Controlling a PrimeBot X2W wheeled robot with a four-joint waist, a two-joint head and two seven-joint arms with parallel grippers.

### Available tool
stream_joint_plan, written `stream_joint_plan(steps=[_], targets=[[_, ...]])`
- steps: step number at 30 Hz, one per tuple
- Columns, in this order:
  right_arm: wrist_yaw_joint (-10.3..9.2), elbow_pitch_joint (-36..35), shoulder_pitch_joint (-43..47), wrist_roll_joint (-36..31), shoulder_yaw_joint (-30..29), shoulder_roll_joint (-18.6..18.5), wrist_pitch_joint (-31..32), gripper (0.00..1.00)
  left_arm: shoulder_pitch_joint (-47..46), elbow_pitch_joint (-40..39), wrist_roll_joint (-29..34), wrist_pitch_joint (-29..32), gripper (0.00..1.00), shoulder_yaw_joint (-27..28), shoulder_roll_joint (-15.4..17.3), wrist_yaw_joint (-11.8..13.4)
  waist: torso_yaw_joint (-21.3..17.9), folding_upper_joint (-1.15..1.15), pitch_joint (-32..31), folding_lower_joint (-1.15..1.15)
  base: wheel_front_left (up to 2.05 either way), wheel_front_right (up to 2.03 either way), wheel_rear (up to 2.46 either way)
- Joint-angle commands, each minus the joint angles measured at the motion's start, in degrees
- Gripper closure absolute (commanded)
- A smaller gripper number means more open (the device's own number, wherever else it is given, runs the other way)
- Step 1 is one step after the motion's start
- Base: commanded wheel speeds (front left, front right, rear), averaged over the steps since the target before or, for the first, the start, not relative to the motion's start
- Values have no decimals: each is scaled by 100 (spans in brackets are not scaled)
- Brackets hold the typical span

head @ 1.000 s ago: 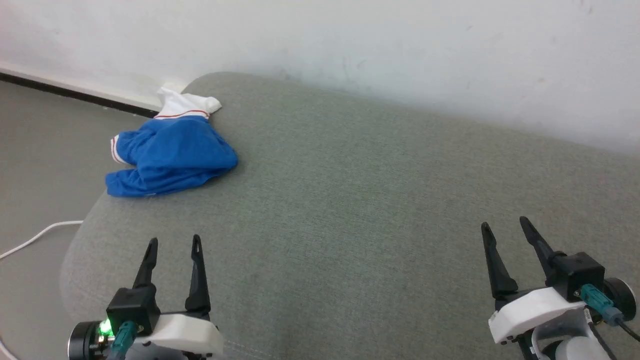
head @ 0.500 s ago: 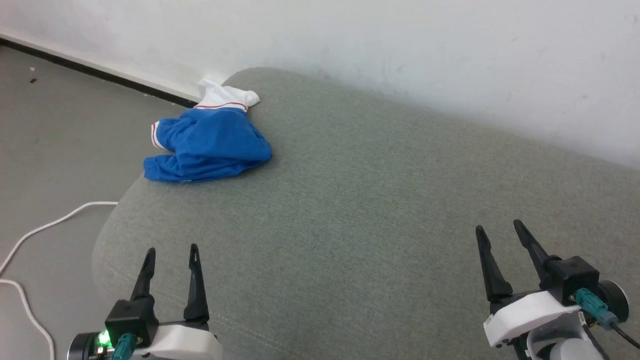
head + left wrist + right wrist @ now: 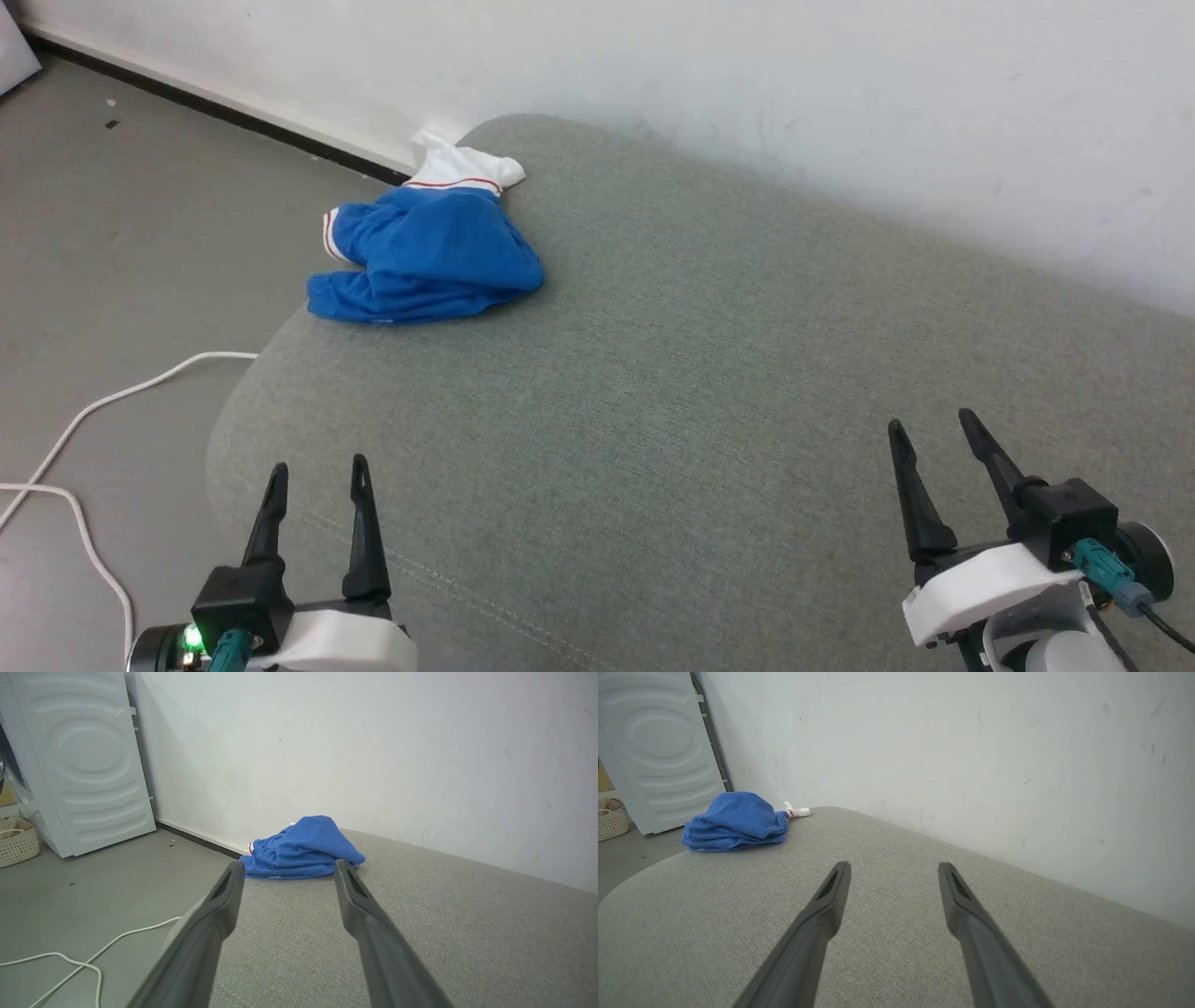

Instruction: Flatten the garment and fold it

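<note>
The garment (image 3: 429,257) lies crumpled at the grey cushion's (image 3: 672,392) far left corner, its blue bulk reaching the rounded left edge. The left gripper (image 3: 317,464) and right gripper (image 3: 932,420) sit at the cushion's near edge, fingers spread wide, holding nothing. Bare cushion stretches between them and the garment. A white cable (image 3: 93,411) lies on the floor beside the cushion.

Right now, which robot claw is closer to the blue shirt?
Left. The left gripper sits nearly straight before the blue shirt, not touching. The right gripper is far off to the right across the cushion.
</note>
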Motion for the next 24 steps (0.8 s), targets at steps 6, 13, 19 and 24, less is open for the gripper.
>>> stream_joint_plan(steps=[6, 13, 19, 24], targets=[[-11, 54, -113, -25, -16, 20, -105, 0, 134, -8, -51, -123, 0, -26, -28, 76, 170, 0, 4, 0, 0, 0, 0], [-11, 70, -146, -26, 12, 21, -156, 0, 138, 1, -104, -207, 0, -40, -30, 103, 330, 0, 22, 0, 0, 0, 0], [-12, 101, -158, -49, -3, 23, -207, 0, 168, 8, -154, -279, 0, -49, -31, 137, 460, 0, 39, 0, 0, 0, 0], [-12, 97, -168, -100, -27, 23, -205, 0, 157, 25, -159, -282, 0, -61, -31, 132, 448, 0, 44, 0, 0, 0, 0]])
